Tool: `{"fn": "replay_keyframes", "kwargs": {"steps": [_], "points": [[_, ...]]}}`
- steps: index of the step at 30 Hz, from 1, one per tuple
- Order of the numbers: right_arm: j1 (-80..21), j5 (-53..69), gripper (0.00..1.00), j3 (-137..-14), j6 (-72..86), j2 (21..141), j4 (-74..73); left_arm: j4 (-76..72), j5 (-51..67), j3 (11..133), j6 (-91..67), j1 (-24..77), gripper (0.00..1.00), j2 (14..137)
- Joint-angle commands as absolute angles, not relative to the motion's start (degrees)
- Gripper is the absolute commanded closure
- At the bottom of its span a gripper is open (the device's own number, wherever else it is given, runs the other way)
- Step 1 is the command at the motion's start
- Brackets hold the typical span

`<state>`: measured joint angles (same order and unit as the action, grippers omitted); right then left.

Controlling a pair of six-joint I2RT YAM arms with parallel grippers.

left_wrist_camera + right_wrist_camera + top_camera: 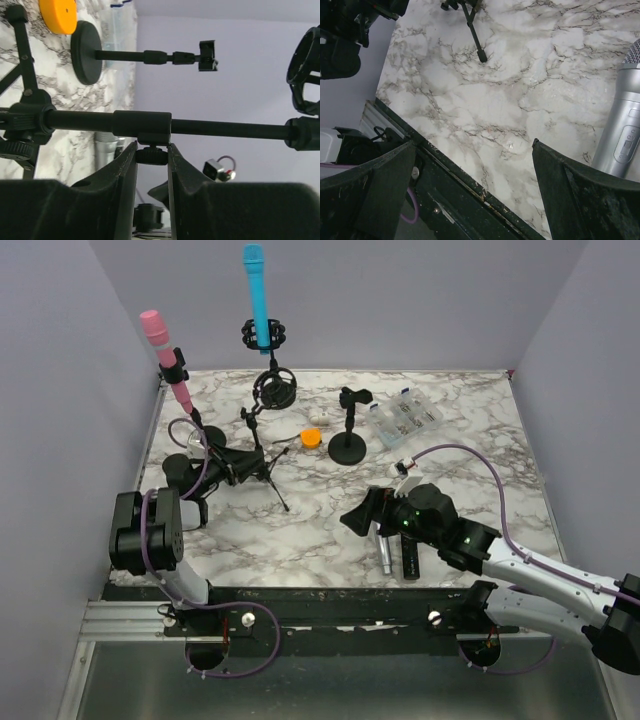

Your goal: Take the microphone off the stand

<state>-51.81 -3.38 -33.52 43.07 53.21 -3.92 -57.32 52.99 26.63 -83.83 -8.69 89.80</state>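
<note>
**Left tool pinched on stand; microphones not in either grip**

The left tool (151,156) is drawn narrow. Its two fingers (125,175) press on either side of a small knob (151,158) under the collar of the tripod stand (142,122), whose pole crosses directly ahead of the fingertips.

Beyond that pole, further ahead of the tool, are a round-base stand (85,52) with a bare clip and an orange disc (57,15).

The blue microphone (257,285) stands upright in a black shock mount (262,335), well beyond the left tool toward the back wall. I cannot tell whether that mount belongs to the gripped stand.

The pink microphone (165,355) is clipped on a stand further left.

The right tool (474,145) is spread wide and holds nothing, hovering above the counter (470,95). A silver microphone (622,135) lies flat just outside its right finger.
</note>
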Motion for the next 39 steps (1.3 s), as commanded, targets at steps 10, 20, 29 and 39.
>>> {"fn": "replay_keyframes", "kwargs": {"steps": [10, 20, 29, 39], "points": [[-52.1, -3.5, 0.00, -33.8, 43.0, 54.2, -3.9, -91.2, 44.9, 21.3, -114.1, -9.3, 1.00, 100.8], [-52.1, -3.0, 0.00, -34.3, 42.6, 55.8, -3.2, -81.1, 46.6, 19.1, -105.7, -9.3, 0.50, 93.3], [-52.1, -3.6, 0.00, -33.6, 42.4, 54.7, -3.6, -62.9, 48.4, 15.5, -92.6, -9.3, 0.36, 81.6], [-52.1, -3.8, 0.00, -32.8, 42.5, 54.2, -3.2, 0.5, 33.4, 28.7, -47.0, -8.5, 0.33, 52.9]]}}
